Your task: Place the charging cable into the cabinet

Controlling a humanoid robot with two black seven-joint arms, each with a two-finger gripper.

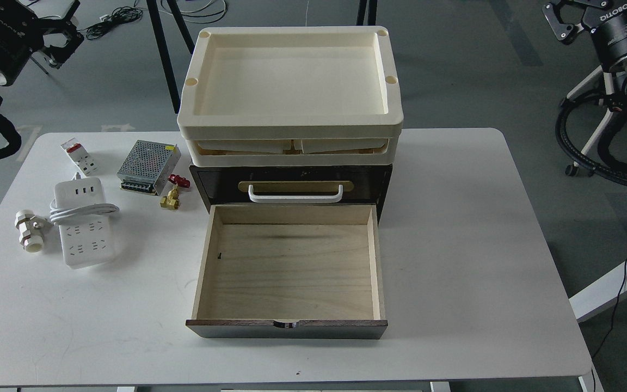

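Observation:
The charging cable (84,224), a white power strip with its thick cord looped across it, lies flat on the table's left side. The cabinet (290,175) stands at the middle back, dark brown, with cream trays (290,122) stacked on top. Its lower drawer (290,269) is pulled out toward me, and the pale wood inside is empty. Its upper drawer, with a white handle (295,194), is closed. My left gripper (62,39) hangs high at the far left corner, well away from the cable. My right gripper (564,23) is at the top right, off the table. Both are dark and seen small.
Left of the cabinet sit a metal mesh power supply (147,166), a brass valve with a red handle (174,193), a small white breaker with a red switch (78,158) and a white pipe fitting (29,230). The white table (482,261) extends to the cabinet's right.

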